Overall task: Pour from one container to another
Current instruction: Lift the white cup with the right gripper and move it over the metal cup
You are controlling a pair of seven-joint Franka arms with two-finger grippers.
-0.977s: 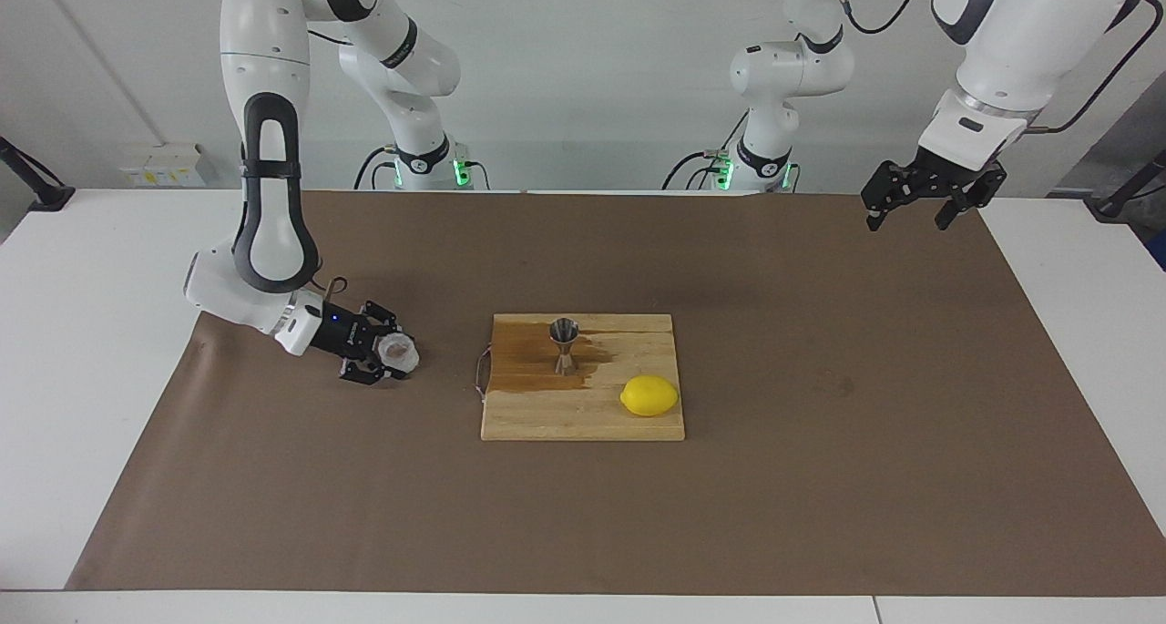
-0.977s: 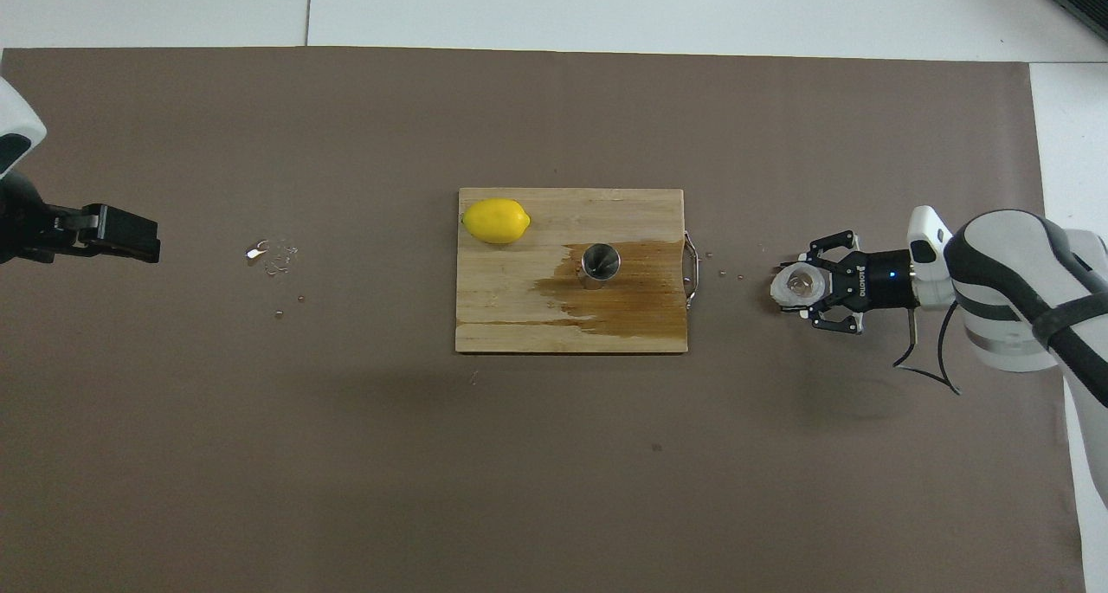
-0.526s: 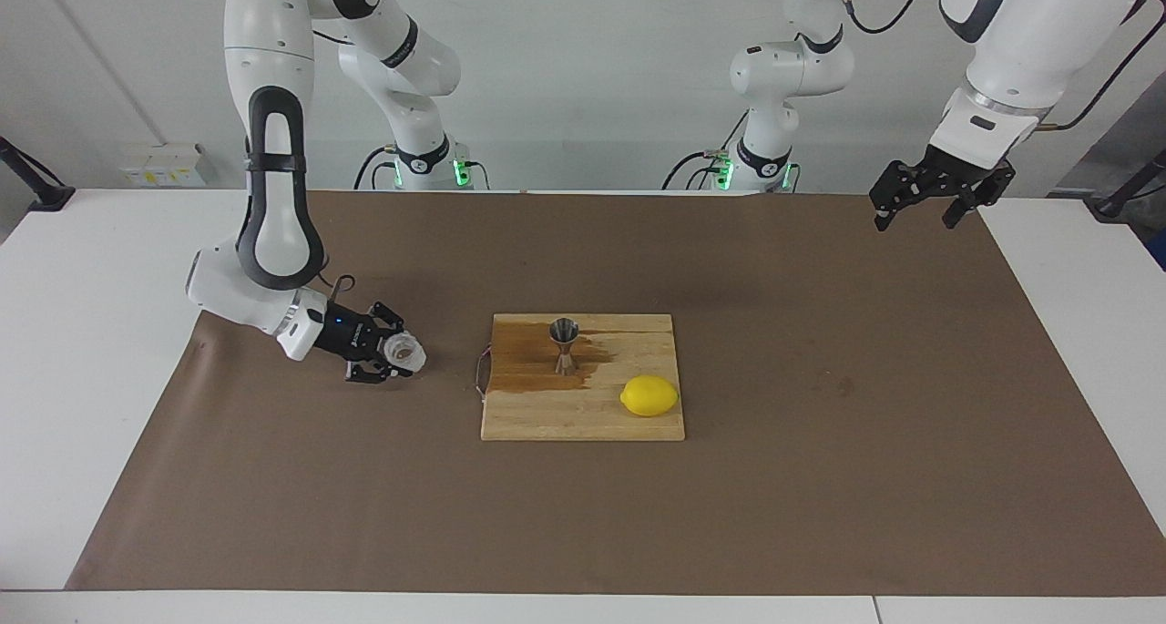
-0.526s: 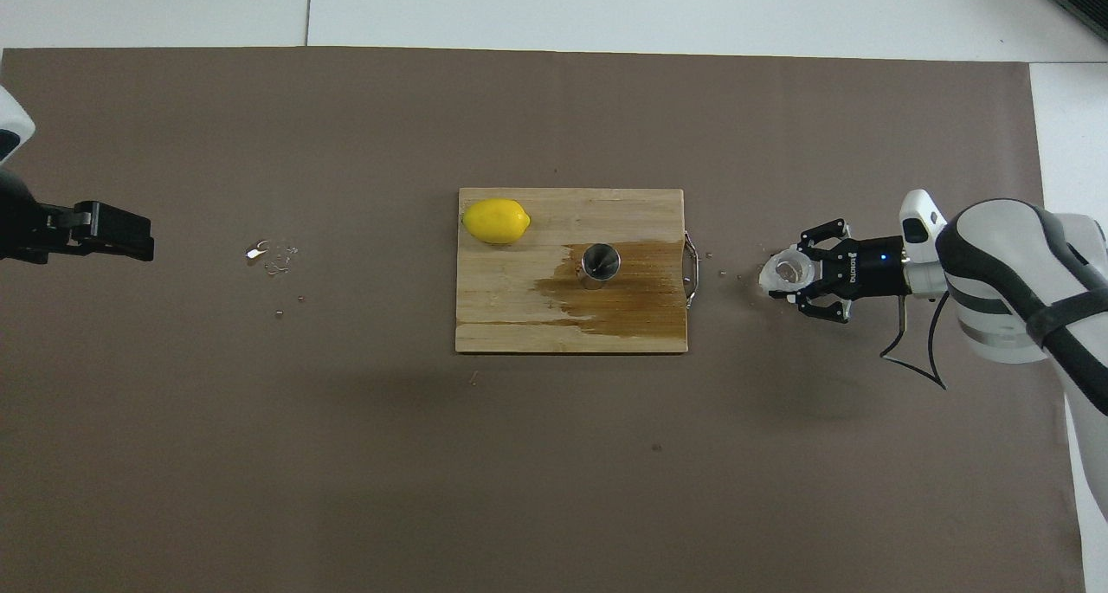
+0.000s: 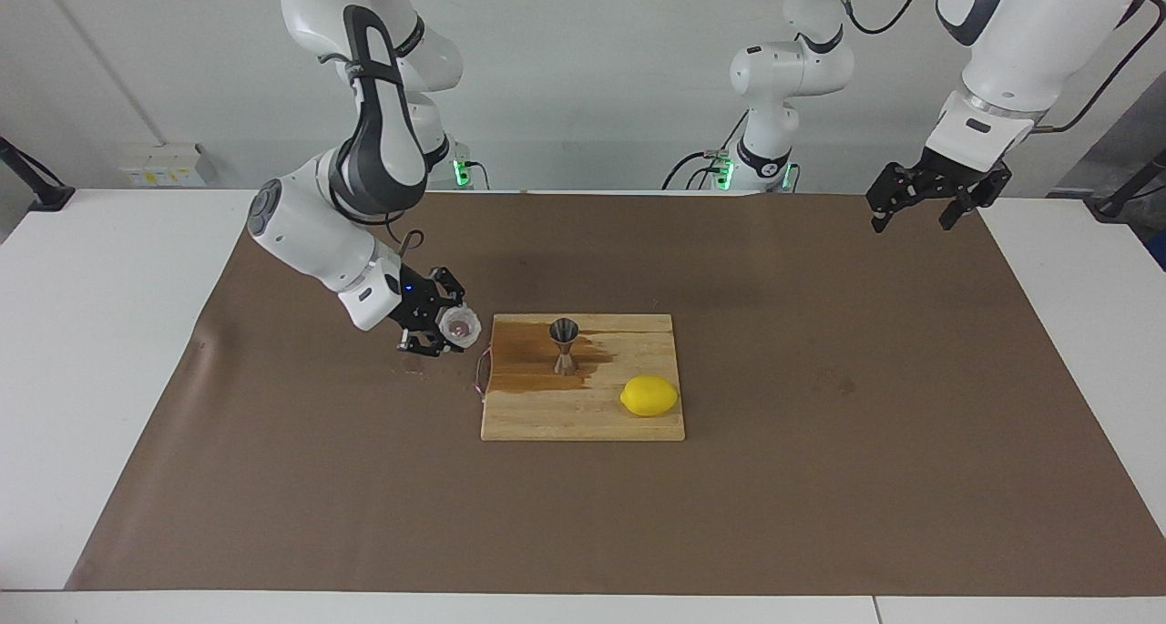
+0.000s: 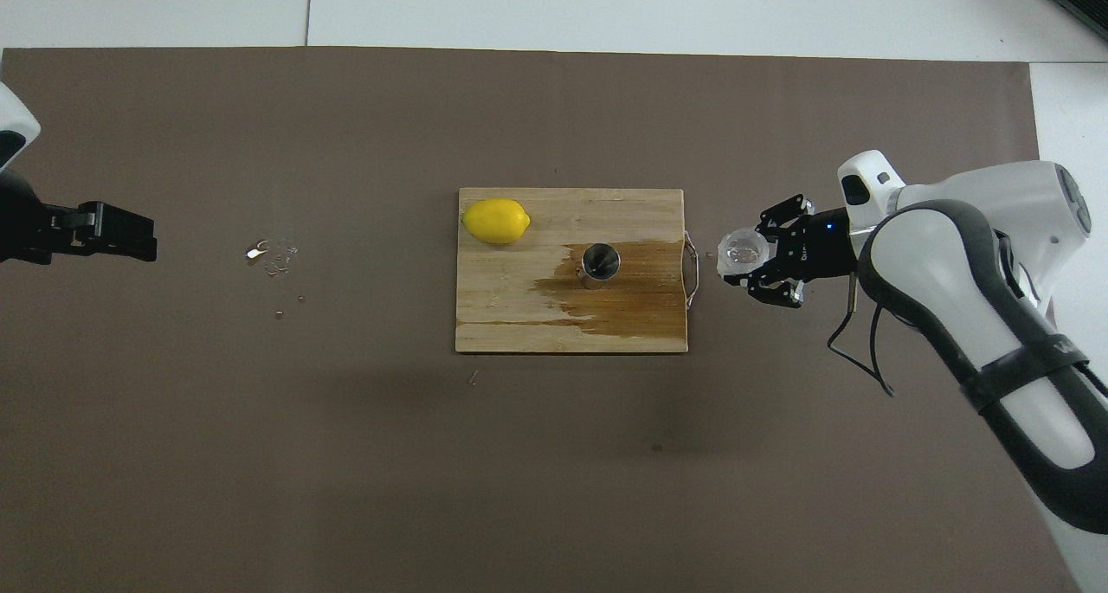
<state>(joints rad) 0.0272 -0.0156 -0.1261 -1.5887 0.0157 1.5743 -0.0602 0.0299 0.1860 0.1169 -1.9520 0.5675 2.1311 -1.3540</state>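
Two arms are present; only the right one is engaged. The right pincer (image 5: pixel 448 329) is clamped on the clear cup (image 5: pixel 458 326), holding it in the air over the brown mat (image 5: pixel 820 478), just beside the handle end of the cutting board (image 5: pixel 583 419) toward the right arm's end of the desk (image 5: pixel 91 269). The cup's mouth appears tipped toward the board, its axis lying roughly along the line to the target, though the exact tilt cannot be confirmed.

The steel jigger (image 5: pixel 565 344) stands upright on the board, near the cup and on the board's side of it; the right arm is plainly the nearer. In my judgement the cup must travel over the board before a pour can land in the jigger's small mouth.

A dark wet stain (image 5: pixel 528 364) spreads around the jigger. A lemon (image 5: pixel 649 395) lies near it on the board.

The left pincer (image 5: pixel 938 196) waits with fingers apart, empty, over the mat's edge at the left arm's end.
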